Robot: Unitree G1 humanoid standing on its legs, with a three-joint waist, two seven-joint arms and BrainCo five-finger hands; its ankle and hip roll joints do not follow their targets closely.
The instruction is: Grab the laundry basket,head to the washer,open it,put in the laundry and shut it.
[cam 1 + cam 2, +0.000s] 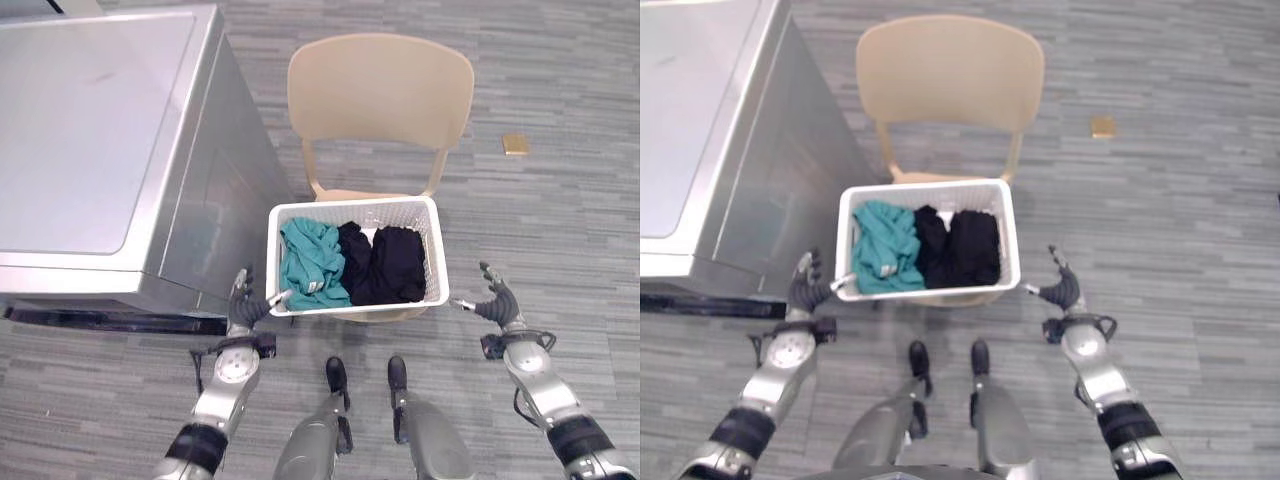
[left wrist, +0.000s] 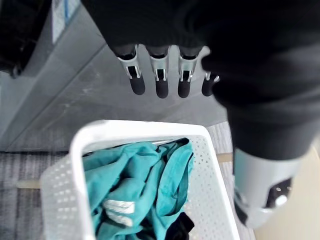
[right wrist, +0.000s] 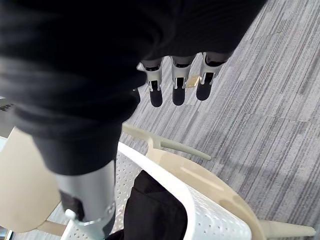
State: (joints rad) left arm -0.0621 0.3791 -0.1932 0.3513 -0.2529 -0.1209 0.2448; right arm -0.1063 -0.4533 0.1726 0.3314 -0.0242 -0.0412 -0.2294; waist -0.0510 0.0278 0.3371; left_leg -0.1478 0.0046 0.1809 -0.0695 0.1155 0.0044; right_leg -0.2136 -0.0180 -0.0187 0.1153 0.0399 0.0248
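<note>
Basket (image 1: 435, 262) sat on chair (image 1: 380, 95), clothes (image 1: 350, 262) inside. Washer (image 1: 90, 150) stood left (close by). Hands (image 1: 240, 305) (image 1: 497, 300) flanked basket, one each side.

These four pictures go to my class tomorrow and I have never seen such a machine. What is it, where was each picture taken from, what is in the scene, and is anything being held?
It is a two-legged humanoid robot with two arms ending in fingered hands. The two wide pictures come from a stereo camera on its head, looking down. The two close ones come from cameras on its wrists, looking along each hand.

Before it, a white laundry basket sits on the seat of a beige chair. Inside lie a teal garment and dark clothes. A grey washer, lid closed, stands at the robot's left. A small tan object lies on the grey floor.

Nothing is held. The left hand is at the basket's left side, the right hand a little off its right side, both with fingers open.
</note>
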